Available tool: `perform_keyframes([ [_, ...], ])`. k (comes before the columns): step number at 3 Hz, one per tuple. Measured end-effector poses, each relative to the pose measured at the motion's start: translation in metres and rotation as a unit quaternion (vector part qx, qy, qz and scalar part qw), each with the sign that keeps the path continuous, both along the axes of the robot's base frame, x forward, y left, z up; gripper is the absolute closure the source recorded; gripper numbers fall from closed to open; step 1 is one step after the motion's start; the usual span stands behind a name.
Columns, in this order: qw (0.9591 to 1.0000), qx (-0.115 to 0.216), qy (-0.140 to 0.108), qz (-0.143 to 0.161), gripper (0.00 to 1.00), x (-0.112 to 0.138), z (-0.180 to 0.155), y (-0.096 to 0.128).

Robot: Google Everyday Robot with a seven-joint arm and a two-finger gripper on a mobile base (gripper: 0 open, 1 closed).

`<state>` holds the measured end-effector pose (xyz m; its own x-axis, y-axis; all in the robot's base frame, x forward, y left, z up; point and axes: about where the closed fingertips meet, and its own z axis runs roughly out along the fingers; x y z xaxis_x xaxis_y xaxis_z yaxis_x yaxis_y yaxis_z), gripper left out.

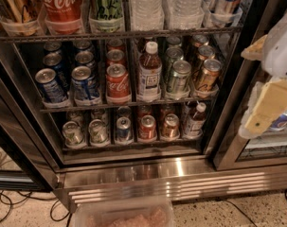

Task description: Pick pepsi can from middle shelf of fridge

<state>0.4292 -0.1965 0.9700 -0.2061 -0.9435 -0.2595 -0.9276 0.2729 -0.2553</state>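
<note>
Two blue pepsi cans [85, 82] stand side by side at the left front of the middle shelf [133, 103], the second one [50, 85] further left, with more blue cans in rows behind them. The fridge [133, 167] is open, its black frame around the shelves. My gripper [249, 91] is white with cream fingers [268, 108]. It hangs at the right edge of the view, in front of the fridge's right frame, well right of the pepsi cans. It is open and empty.
On the middle shelf, right of the pepsi cans, stand a red Coca-Cola can [118, 82], a brown bottle [149, 72], green cans [178, 77] and bronze cans [208, 74]. The top shelf holds cans and water bottles. A clear bin [124, 214] sits on the floor.
</note>
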Motion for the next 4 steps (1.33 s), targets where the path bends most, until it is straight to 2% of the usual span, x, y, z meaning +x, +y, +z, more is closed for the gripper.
perform_keyframes([
  [1,0.9995,0.03,-0.012,0.002,0.0,-0.01,-0.008,0.029],
  [2,0.9953,0.095,-0.02,-0.004,0.0,-0.01,-0.02,0.082],
  [3,0.9853,0.17,-0.007,-0.019,0.0,0.004,-0.042,0.145],
  [4,0.9645,0.259,0.043,-0.031,0.0,0.019,-0.068,0.197],
])
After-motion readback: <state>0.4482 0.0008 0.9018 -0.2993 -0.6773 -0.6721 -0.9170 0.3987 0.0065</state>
